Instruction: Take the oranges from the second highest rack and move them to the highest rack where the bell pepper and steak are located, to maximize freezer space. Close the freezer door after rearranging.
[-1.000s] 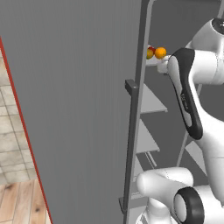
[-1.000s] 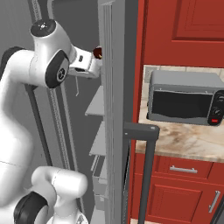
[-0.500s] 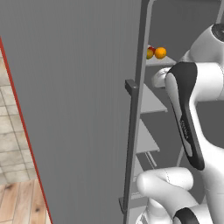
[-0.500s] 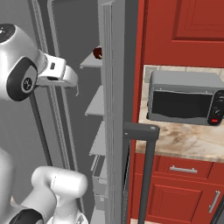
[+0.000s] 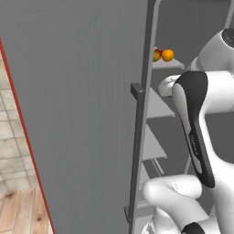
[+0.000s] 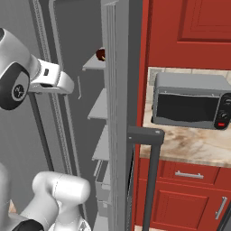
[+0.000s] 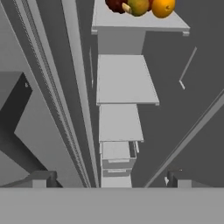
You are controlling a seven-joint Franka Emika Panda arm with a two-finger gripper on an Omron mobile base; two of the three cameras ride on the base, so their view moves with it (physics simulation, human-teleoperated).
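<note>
On highest rack [image 7: 131, 21]: glossy round orange [image 7: 162, 7] | pincer [image 7: 109, 179]: jaws spread wide

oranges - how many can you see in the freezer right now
1, on the highest rack, near its front edge: at the outer end, beside a yellow-green fruit. More may be hidden.

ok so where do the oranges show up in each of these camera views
Left base view: the orange sits upper right, on the highest rack behind the door edge.
Right base view: I can't make it out; a dark-red thing shows on that rack.
Hand view: top edge, centre right.
Shared landmark: the highest rack.
</note>
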